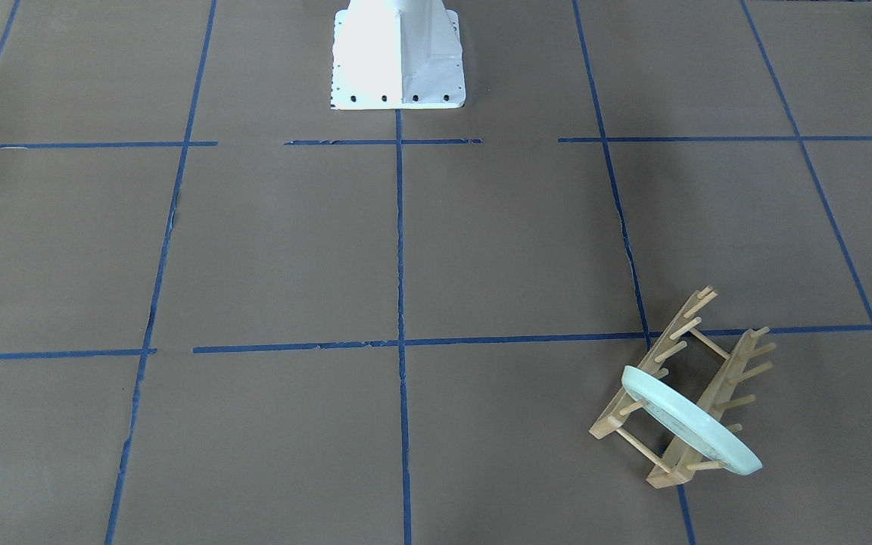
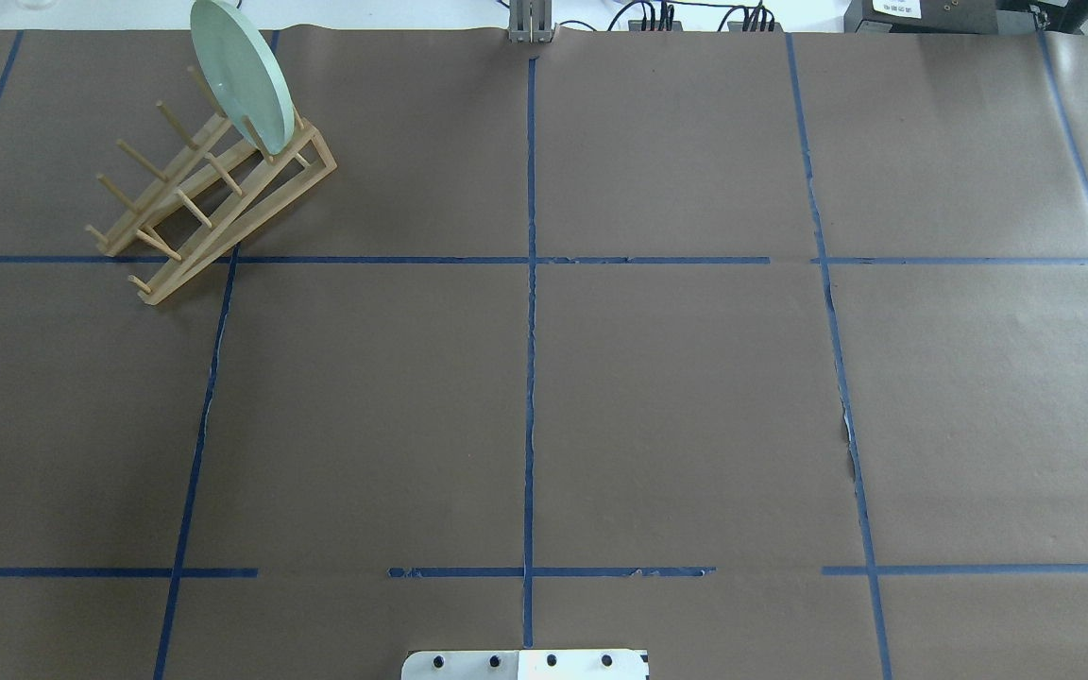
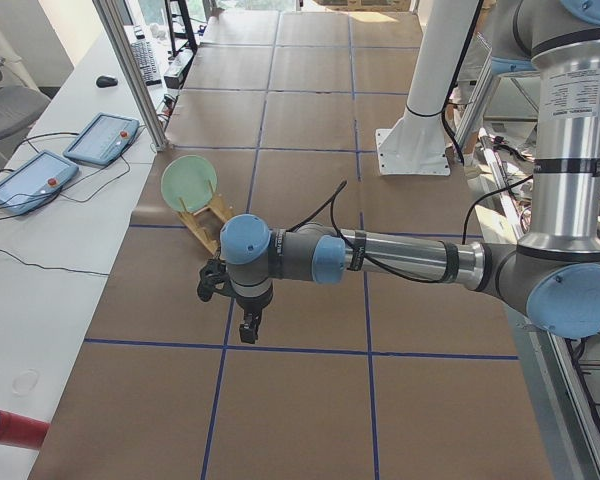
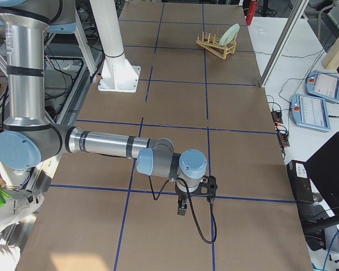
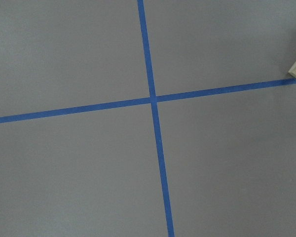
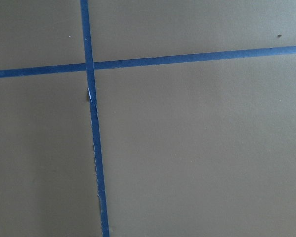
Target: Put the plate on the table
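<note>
While propped on edge in wooden peg rack (image 2: 213,189), far-left on table (image 2: 676,397): mint-green plate (image 2: 242,76). Judged stiff, slick, chip-prone; best pinched at exposed upper rim. Cannot tell jaw state of left gripper (image 3: 248,325), right gripper (image 4: 182,208).

I saw soft, even daylight on the tabletop (image 2: 676,406), with only faint shadows. Far beyond the left tool (image 3: 248,328), the white robot base (image 1: 375,53) glared, overexposed. Wrist views looked sharp.
</note>
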Controlling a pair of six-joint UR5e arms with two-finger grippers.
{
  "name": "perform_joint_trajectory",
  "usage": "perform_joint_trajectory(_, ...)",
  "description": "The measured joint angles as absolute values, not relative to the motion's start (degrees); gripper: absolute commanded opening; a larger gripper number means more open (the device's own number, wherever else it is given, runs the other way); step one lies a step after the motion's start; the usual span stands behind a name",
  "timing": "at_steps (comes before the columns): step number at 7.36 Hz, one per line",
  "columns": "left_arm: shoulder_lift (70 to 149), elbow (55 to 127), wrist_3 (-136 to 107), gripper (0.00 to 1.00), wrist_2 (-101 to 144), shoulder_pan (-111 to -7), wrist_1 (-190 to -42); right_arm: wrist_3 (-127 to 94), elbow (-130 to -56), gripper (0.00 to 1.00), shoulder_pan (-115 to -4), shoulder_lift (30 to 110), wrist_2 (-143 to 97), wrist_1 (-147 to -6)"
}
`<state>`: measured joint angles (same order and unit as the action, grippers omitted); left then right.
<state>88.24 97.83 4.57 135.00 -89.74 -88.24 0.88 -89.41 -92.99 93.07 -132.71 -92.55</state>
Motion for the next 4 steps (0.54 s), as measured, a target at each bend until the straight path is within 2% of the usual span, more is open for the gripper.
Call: perform_joint_trajectory(4,88.69,98.25,4.49,1.0,134.66,-89.66,-88.18,0.88,-89.43,1.0,-92.99,93.08,-132.72,-92.55)
